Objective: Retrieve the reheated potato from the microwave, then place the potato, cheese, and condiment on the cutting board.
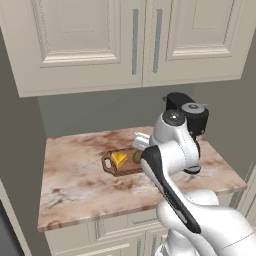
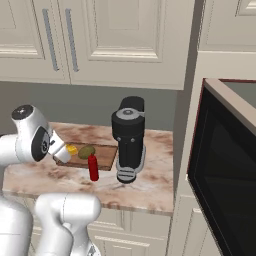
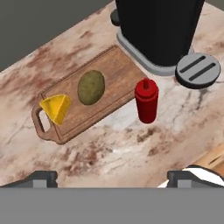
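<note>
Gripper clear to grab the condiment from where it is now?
Probably yes. The gripper is open above the counter, and the condiment stands upright just off the cutting board with free counter on the near side. The coffee machine stands close behind it, so an approach from above or the near side looks safest.

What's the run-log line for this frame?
fingers: open, empty | potato: on board | cheese: on board | condiment: upright on counter at board's edge | microwave: door open

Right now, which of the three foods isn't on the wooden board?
The red condiment bottle. It stands upright on the counter beside the cutting board, while the potato and the cheese lie on it.
</note>
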